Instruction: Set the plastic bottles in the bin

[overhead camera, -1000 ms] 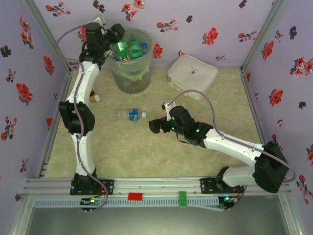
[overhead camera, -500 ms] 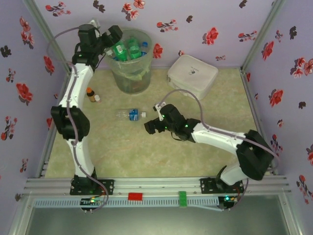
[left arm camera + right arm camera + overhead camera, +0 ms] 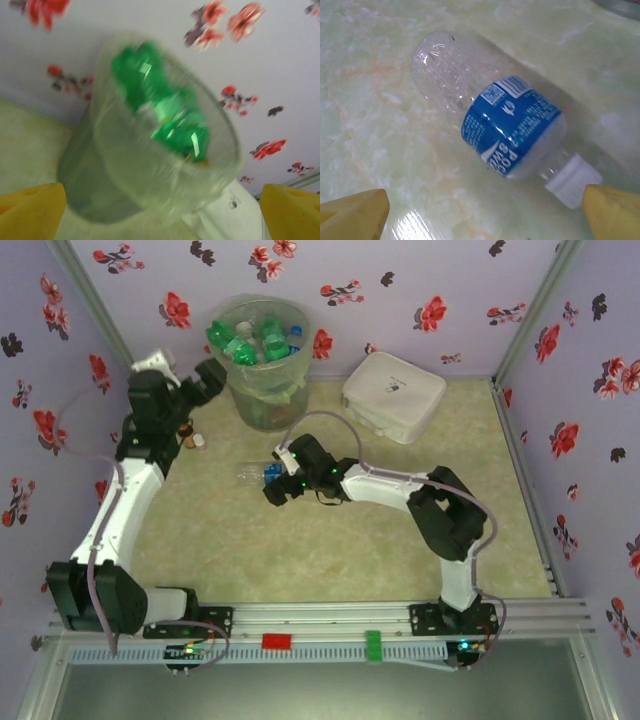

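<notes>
1. Left of the table's centre, near the back wall: the bin (image 3: pixel 266 408), round, tapered, translucent grey, lined with a pale greenish bag.
2. Heaped to its rim: plastic bottles (image 3: pixel 250 340), green ones uppermost, clear ones with blue labels and caps among them. From the left wrist, blurred, the same green bottles (image 3: pixel 167 112) through the bin's open top.
3. To the right of the bin and well apart from it: a flat white box (image 3: pixel 395 395) with rounded corners, lid shut, contents hidden.
4. On the open table in front of the bin: one clear bottle (image 3: pixel 254 472), lying on its side, with a blue label and a white cap (image 3: pixel 572 181).
5. Just over that bottle's cap end, reaching in from the right: the right gripper (image 3: pixel 274 492).
6. In the right wrist view, the clear bottle (image 3: pixel 490 125) lying slantwise between the two yellow fingertips (image 3: pixel 355 212), base toward the upper left, cap toward the lower right.
7. Right gripper spread wide, pinching nothing. Cap very close to one pad, contact not clear; bottle body apart from both.
8. Beside the bin's left wall, raised off the table: the left gripper (image 3: pixel 208 380).
9. Spread wide as well, yellow pads (image 3: pixel 30 210) at the lower corners of its own view, nothing between them, bin ahead and not touched.
</notes>
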Robot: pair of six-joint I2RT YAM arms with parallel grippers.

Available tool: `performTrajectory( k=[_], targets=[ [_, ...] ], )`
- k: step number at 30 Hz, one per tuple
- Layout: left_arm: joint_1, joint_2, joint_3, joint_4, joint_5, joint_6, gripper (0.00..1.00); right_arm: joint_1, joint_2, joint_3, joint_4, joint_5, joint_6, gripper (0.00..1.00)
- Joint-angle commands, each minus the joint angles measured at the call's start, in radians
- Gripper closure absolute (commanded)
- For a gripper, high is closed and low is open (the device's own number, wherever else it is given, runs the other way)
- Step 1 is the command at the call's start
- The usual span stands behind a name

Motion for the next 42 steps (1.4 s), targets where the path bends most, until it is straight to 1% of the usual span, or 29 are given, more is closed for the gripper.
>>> performTrajectory(
  k=[1,5,7,11,15,21,23,25,27,29,34,37,42],
  targets=[
    [0.004,-0.096,-0.19,0.068,0.014,-0.092,0.0,-0.009,0.058,0.085,-0.07,-0.031,-0.06,0.0],
    [0.004,-0.197,-0.354,0.051,-0.001,-0.121,0.0,-0.018,0.14,0.182,-0.146,0.005,-0.093,0.0],
    [0.006,-0.22,-0.395,0.039,-0.022,-0.118,0.0,-0.021,0.177,0.249,-0.205,0.01,-0.115,0.0],
    [0.012,-0.252,-0.422,0.007,-0.034,-0.121,0.0,-0.023,0.254,0.329,-0.239,0.013,-0.151,0.0],
    [0.015,-0.276,-0.46,0.017,-0.034,-0.146,0.0,-0.023,0.322,0.413,-0.286,0.004,-0.156,0.0],
    [0.015,-0.277,-0.515,0.055,-0.025,-0.209,0.0,-0.024,0.352,0.435,-0.294,-0.002,-0.173,0.0],
    [0.015,-0.279,-0.533,0.059,-0.022,-0.224,0.0,-0.023,0.353,0.433,-0.3,-0.017,-0.17,0.02],
    [0.015,-0.283,-0.546,0.055,-0.018,-0.231,0.0,-0.023,0.355,0.434,-0.305,-0.026,-0.162,0.05],
    [0.015,-0.292,-0.562,0.055,-0.011,-0.239,0.0,-0.023,0.36,0.434,-0.306,-0.032,-0.156,0.11],
    [0.015,-0.307,-0.576,0.055,-0.008,-0.247,0.0,-0.024,0.373,0.439,-0.307,-0.039,-0.148,0.19],
    [0.015,-0.328,-0.607,0.045,-0.007,-0.254,0.0,-0.022,0.414,0.481,-0.322,-0.058,-0.122,0.28],
    [0.015,-0.324,-0.628,0.059,0.004,-0.268,0.0,-0.023,0.426,0.506,-0.328,-0.081,-0.105,0.35],
    [0.015,-0.306,-0.679,0.128,0.022,-0.333,0.0,-0.023,0.421,0.513,-0.323,-0.121,-0.088,0.53]
  ],
)
